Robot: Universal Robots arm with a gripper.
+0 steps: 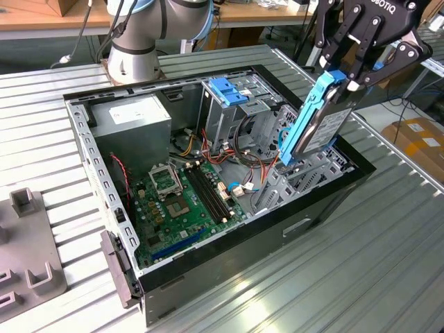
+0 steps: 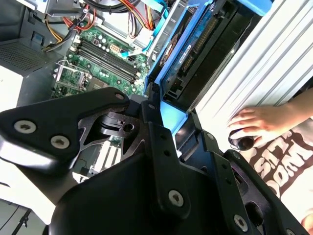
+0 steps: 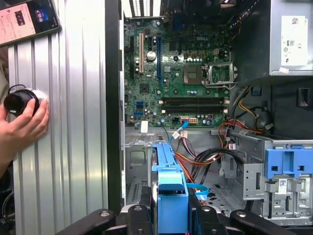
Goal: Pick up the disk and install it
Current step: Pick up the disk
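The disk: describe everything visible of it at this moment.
The disk is a flat dark metal drive in a bright blue plastic carrier. It stands on end, tilted, its upper end held by the gripper, jaws shut on it, its lower end at the metal bay of the open computer case, toward the exterior view's right.

The arm (image 1: 135, 48) is silver-grey and tubular with a pale blue joint cap (image 1: 142, 7); its gripper (image 1: 345, 78) is black, angular, studded with silver screws (image 2: 176, 198).
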